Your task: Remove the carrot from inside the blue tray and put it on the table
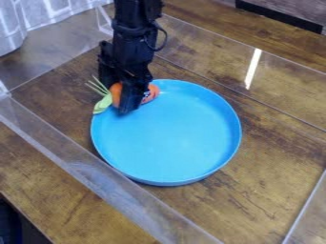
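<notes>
Carrot at the tray's upper left edge

We have the gripper (124,88) around the carrot (117,93), at the upper left rim of the blue tray (166,143); its fingers look clamped on it. We judge this the grasping step; next, lift clear of the rim, then set down on the table (274,157). The transparent barrier (79,143) at lower left could obstruct a leftward path.
</notes>
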Available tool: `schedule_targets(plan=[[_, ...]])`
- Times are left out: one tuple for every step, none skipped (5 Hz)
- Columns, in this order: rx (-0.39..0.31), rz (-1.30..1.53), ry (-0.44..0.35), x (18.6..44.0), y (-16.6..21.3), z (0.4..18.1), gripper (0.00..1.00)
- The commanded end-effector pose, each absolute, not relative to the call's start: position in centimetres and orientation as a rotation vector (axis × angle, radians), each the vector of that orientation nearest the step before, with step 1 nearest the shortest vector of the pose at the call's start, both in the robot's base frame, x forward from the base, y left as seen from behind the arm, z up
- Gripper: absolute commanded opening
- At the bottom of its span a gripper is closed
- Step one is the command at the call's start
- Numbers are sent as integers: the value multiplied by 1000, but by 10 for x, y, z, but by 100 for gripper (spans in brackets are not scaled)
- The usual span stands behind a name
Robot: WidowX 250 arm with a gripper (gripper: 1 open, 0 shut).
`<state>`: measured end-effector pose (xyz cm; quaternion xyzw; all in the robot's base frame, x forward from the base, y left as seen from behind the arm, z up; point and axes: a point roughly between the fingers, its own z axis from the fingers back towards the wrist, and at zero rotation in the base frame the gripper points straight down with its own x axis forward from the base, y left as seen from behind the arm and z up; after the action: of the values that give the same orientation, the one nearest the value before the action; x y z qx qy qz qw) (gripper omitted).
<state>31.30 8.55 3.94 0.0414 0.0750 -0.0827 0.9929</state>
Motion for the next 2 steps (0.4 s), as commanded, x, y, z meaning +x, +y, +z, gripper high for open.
schedule_targets(plan=[[122, -168, 64, 317, 95, 74, 0], [129, -179, 65, 315, 96, 77, 0]])
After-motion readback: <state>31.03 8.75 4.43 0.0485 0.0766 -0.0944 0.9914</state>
